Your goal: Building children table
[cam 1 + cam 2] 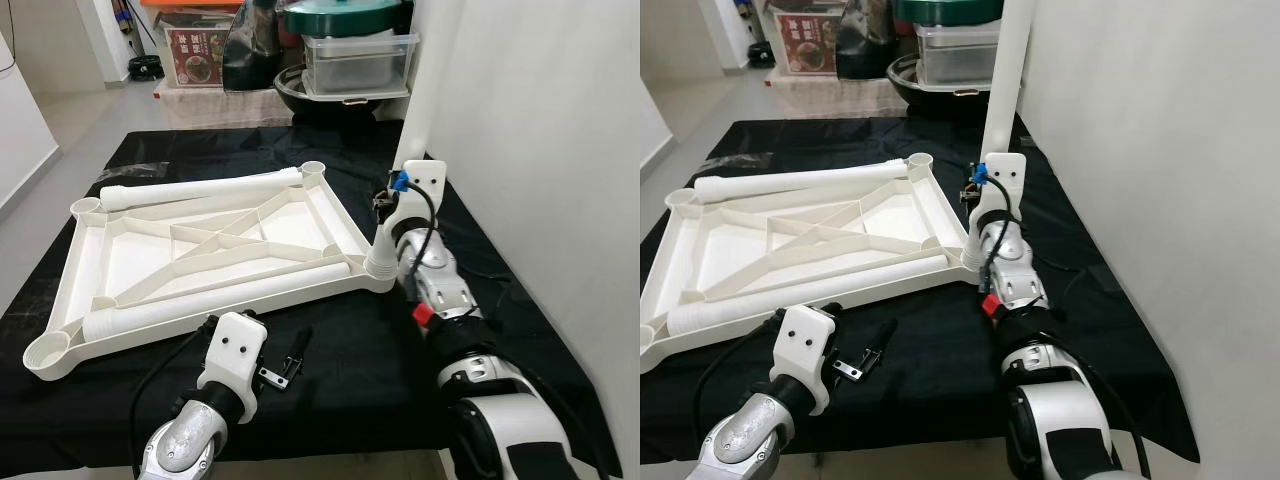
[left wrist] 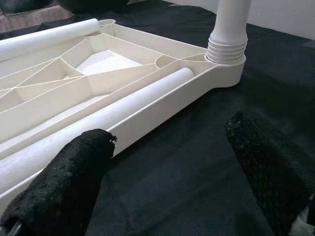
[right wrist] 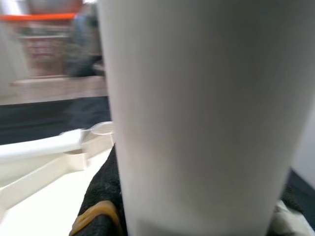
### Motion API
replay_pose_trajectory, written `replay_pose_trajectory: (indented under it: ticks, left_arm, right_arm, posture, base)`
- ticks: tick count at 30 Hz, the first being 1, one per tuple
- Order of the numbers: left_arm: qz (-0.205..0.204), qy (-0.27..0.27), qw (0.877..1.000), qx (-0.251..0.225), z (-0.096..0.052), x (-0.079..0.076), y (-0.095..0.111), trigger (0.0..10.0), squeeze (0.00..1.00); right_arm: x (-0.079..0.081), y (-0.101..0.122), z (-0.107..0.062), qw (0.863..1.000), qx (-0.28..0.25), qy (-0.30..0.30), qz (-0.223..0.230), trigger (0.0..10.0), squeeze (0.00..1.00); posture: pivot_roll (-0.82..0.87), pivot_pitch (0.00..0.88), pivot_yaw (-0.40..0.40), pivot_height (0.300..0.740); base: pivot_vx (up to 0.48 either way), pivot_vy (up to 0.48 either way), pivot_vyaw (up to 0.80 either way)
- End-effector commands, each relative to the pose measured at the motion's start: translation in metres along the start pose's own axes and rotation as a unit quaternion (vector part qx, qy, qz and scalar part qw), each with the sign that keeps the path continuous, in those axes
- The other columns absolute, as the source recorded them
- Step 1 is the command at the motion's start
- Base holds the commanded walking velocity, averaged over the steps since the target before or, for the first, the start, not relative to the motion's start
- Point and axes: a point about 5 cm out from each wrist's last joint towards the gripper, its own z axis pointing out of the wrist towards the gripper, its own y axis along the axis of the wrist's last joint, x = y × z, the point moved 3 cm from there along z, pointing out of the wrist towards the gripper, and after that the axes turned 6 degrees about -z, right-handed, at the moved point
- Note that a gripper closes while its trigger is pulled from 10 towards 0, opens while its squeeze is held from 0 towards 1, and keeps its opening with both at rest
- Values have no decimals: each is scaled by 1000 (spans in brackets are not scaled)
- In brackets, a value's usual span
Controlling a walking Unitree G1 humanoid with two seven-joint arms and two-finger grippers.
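White plastic tabletop (image 1: 200,250) is lying upside down on the black cloth (image 1: 340,360) so the corner sockets face up. The right gripper (image 1: 985,195) is clamped round an upright table leg (image 1: 1002,90), looks like it's seating it in the near-right corner socket (image 1: 382,266). Left gripper (image 2: 167,162) hovers spread open just off the near edge, two spare legs (image 1: 215,298) resting in the tray.

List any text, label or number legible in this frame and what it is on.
No text reads clearly.
Red printed box beyond the black-covered table: white lettering, too small and blurred to read.
White tabletop, table legs and both pincers: no markings visible.
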Motion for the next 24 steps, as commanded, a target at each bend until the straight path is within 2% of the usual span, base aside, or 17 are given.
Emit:
replay_pose_trajectory:
  ticks: [1,3,4,6,7,11,13,14,15,17,22,23,24]
  left_arm:
    - [5,5,1000,7,0,3,-4,10000,0]
    - [6,5,1000,7,0,3,-4,10000,0]
    - [6,5,1000,7,0,3,-4,10000,0]
    - [5,5,1000,7,1,3,-4,10000,0]
    - [5,5,1000,7,1,3,-4,10000,0]
    - [5,5,1000,5,2,2,-4,10000,0]
    - [5,5,1000,5,1,2,-4,10000,0]
    - [5,6,1000,6,1,2,-4,10000,0]
    - [5,7,1000,7,1,2,-5,10000,0]
    - [4,8,1000,7,0,2,-5,10000,0]
    - [3,7,1000,8,1,2,-6,10000,0]
    - [2,7,1000,8,1,2,-6,10000,0]
    - [2,7,1000,8,1,2,-6,10000,0]
  right_arm:
    - [-11,-14,-2,999,29,-36,-13,0,0]
    - [-7,-10,-10,994,33,-104,-24,0,0]
    - [-7,-10,-10,994,33,-104,-24,0,0]
    - [3,-5,-16,987,40,-151,-30,0,0]
    - [3,-5,-16,987,40,-151,-30,0,0]
    - [29,-1,-19,985,64,-161,-7,0,0]
    - [33,1,-20,985,65,-158,-4,0,0]
    - [39,4,-20,988,64,-143,3,3608,0]
    - [43,6,-19,990,60,-128,9,10000,0]
    - [50,10,-18,994,53,-98,17,10000,0]
    - [52,12,-20,995,44,-87,25,10000,0]
    - [51,12,-21,995,40,-82,30,10000,1000]
    - [51,12,-21,995,40,-82,30,10000,1000]
  posture:
    - [122,43,-12,740]
    - [120,45,-10,740]
    - [120,45,-10,740]
    - [119,46,-11,740]
    - [119,46,-11,740]
    - [124,50,-19,740]
    - [124,50,-20,740]
    - [124,51,-21,740]
    - [124,51,-21,740]
    - [119,51,-22,740]
    - [117,51,-20,740]
    - [114,51,-20,740]
    - [114,51,-20,740]
  base:
    - [0,0,0]
    - [0,0,0]
    - [0,0,0]
    - [0,0,0]
    - [0,0,0]
    - [0,0,0]
    - [0,0,0]
    - [0,0,0]
    - [0,0,0]
    - [0,0,0]
    - [0,0,0]
    - [0,0,0]
    - [0,0,0]
